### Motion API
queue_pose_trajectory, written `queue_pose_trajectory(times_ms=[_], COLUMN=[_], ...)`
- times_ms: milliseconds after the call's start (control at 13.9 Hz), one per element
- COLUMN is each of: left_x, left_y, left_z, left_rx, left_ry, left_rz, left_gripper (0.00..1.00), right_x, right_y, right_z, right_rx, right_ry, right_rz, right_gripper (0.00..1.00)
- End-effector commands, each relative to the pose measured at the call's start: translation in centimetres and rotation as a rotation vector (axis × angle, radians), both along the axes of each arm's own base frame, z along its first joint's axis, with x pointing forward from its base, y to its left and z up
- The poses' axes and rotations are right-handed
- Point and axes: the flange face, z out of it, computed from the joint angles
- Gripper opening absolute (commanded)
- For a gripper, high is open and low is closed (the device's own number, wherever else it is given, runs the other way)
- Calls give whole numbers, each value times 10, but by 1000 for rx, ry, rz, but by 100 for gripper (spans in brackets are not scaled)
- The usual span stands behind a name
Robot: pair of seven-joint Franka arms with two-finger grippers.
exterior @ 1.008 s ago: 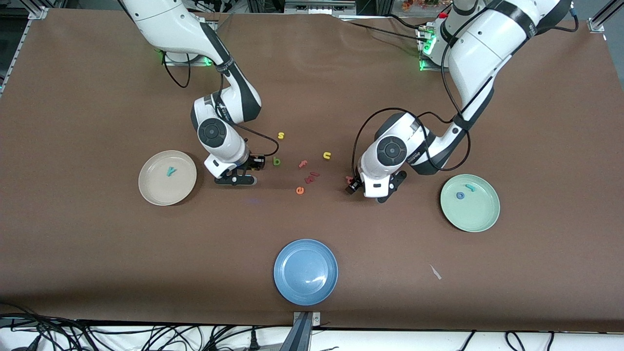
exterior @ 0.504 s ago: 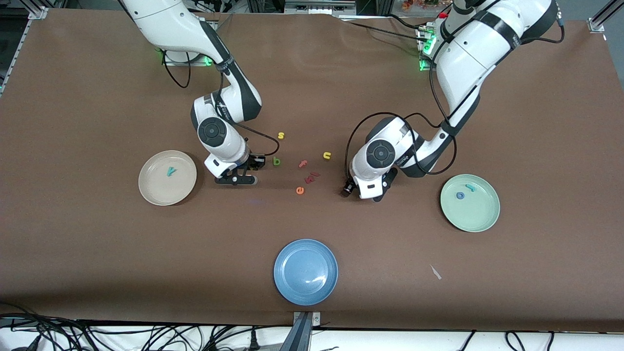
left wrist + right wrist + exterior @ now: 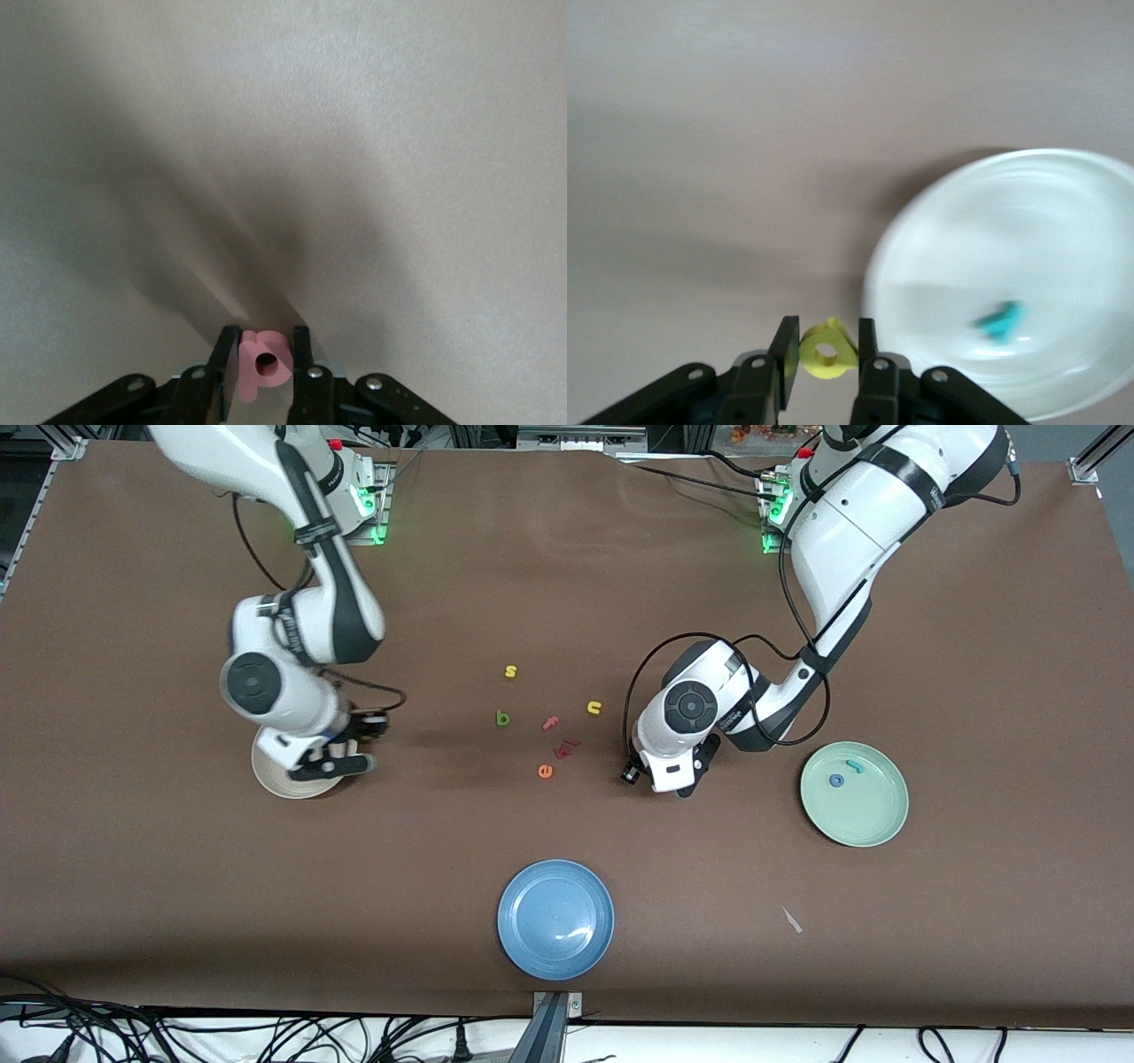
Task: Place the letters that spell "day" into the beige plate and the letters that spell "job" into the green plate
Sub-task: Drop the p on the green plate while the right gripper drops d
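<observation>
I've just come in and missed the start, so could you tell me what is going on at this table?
Both arms are sorting foam letters into plates. The right end effector, by the beige plate that holds a teal "y", grips a yellow looped letter. The left end effector grips a pink loop-and-stem letter. The green plate holds a blue "o" and teal "j".

- The right arm is covering most of the beige plate (image 3: 266, 775) in the front view.
- The teal "y" (image 3: 1001, 320) is blurring in the right wrist view.
- The picture's edge is cutting the beige plate there.
- The left wrist is hiding its gripper (image 3: 266, 365) in the front view.
</observation>
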Motion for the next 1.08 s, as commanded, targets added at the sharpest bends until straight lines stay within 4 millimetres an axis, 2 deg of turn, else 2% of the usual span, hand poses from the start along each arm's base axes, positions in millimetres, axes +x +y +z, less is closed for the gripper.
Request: queue_pose_trajectory(times_ms=[0,72,144,288,360,432,576,648,720,792,864,1008], left_x=[18,27,36,52,59,64,75,79,80,82,87,91], left_y=[28,45,62,122,159,201,283,324,353,370,385,412], left_z=[6,21,51,101,117,123,114,107,99,89,77,65], left_rx=[27,37,35,27,12,-2,-25,-34,-33,-28,-10,8], left_ry=[-14,-4,-11,23,50,78,92,92,89,86,66,32], left_rz=[-73,-115,-169,-265,-302,-329,-409,-428,-435,-458,-468,-510], left_gripper=[0,0,0,0,0,0,0,0,0,0,0,0], right_x=[0,1,2,0,-1,0,1,0,0,0,0,0], right_y=[-52,-67,-83,-81,-80,-84,-128,-135,-137,-138,-137,-135], right_z=[-31,-41,-49,-54,-52,-52,-56,-59,-61,-62,-62,-59], right_rx=[4,0,0,15,18,17,22,25,23,23,21,25], right_ry=[35,42,50,61,65,64,71,76,80,81,81,82], right_rz=[48,55,45,29,25,18,-23,-16,-18,-25,-33,-29], right_gripper=[14,14,15,16,16,16,16,16,20,46,99,100])
